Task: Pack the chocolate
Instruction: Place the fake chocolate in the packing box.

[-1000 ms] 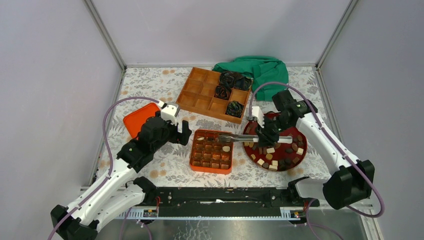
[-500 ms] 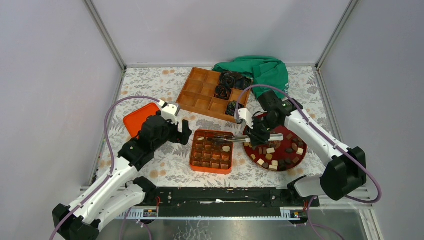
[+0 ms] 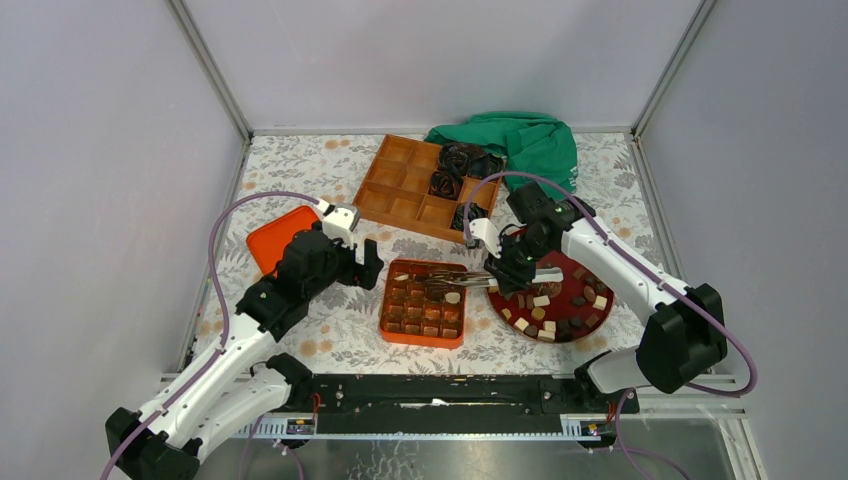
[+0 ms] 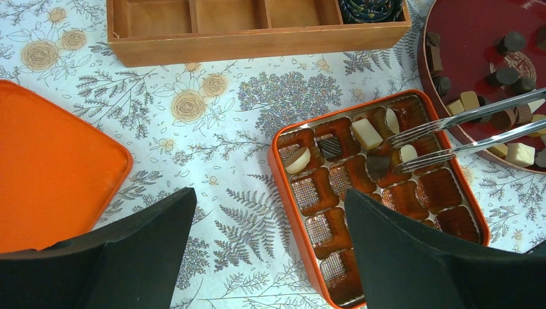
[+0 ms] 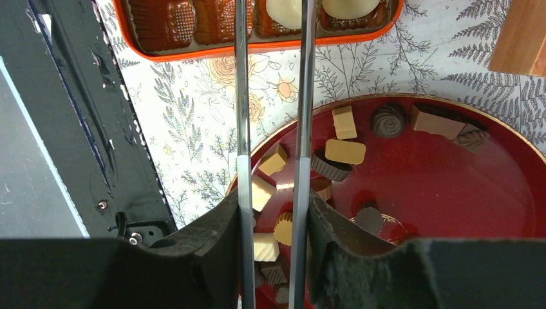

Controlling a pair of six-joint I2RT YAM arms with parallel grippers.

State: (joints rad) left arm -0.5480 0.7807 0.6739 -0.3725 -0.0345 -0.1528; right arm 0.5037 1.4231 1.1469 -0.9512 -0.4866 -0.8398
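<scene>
The chocolate (image 3: 548,300), dark, tan and cream pieces, lies on a round red plate (image 3: 590,322) at the right. Several more pieces (image 4: 366,133) sit in the far cells of the orange compartment box (image 3: 383,305). My right gripper (image 3: 515,272) is shut on metal tongs (image 3: 460,278). The tongs' arms stand slightly apart, with their forked tips (image 4: 402,151) over the box's far cells beside a dark piece (image 4: 378,166) and a cream one. I cannot tell if they grip anything. My left gripper (image 3: 365,265) is open and empty, above the tablecloth left of the box.
An orange lid (image 3: 275,240) lies at the left. A wooden divided tray (image 3: 400,190) with black crinkled rosettes (image 3: 445,183) stands behind the box. A green cloth (image 3: 520,140) lies at the back. The black rail runs along the near edge.
My right arm has moved slightly left, keeping the tongs' tips over the box's far cells. The left arm has hardly moved.
</scene>
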